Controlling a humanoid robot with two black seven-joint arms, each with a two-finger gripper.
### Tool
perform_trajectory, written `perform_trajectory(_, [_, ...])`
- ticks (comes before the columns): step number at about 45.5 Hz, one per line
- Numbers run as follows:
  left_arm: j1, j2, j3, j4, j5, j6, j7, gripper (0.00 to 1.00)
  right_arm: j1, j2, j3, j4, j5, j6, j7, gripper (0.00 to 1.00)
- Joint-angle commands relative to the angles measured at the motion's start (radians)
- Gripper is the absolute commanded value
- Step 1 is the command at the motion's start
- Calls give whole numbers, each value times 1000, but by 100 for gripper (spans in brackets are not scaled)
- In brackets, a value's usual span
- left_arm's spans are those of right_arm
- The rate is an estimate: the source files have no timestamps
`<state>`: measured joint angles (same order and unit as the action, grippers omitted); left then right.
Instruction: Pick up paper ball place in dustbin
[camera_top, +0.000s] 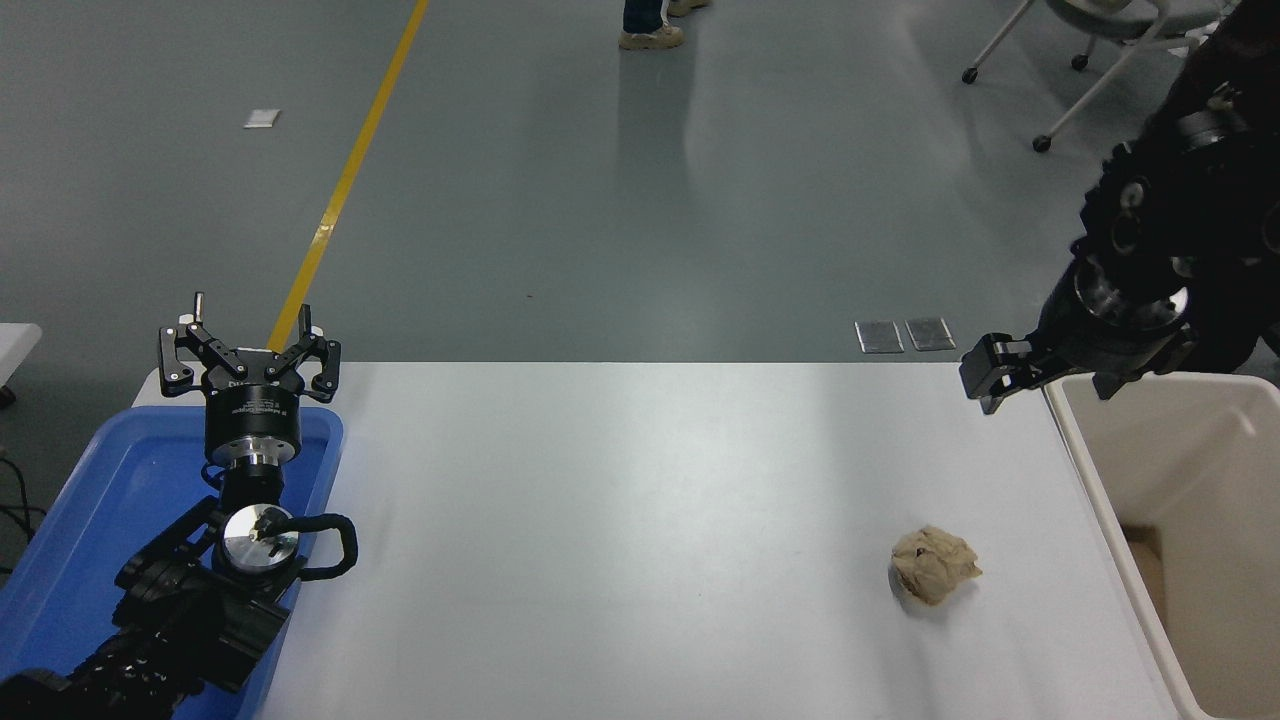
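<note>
The paper ball (933, 563), a tan crumpled wad, lies on the white table (640, 540) near its right side. The dustbin (1092, 480), a beige bin with a thick rim, stands just right of the table, close to the ball. My right gripper (1047, 380) hangs open and empty over the table's far right corner and the bin's far left corner, well beyond the ball. My left gripper (250, 352) is parked open at the left.
A blue tray (110, 500) lies under the left arm at the table's left edge. A person's shoes (652, 36) show on the floor at the top. A wheeled chair (1090, 40) stands at the top right.
</note>
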<state>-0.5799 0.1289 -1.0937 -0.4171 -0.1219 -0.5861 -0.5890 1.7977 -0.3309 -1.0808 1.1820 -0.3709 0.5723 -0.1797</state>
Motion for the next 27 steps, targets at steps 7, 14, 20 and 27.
perform_trajectory(7, [0, 0, 0, 0, 1, 0, 0, 99, -349, 21, 160, -148, -83, -118, -1, 100])
perform_trajectory(14, [0, 0, 0, 0, -1, 0, 0, 99, -423, 27, 171, -200, -85, -158, 0, 100])
perform_trajectory(20, [0, 0, 0, 0, -1, 0, 0, 99, -477, 27, 237, -202, -85, -184, -1, 100])
perform_trajectory(27, [-1, 0, 0, 0, -1, 0, 0, 99, -514, 26, 265, -206, -83, -206, -1, 100])
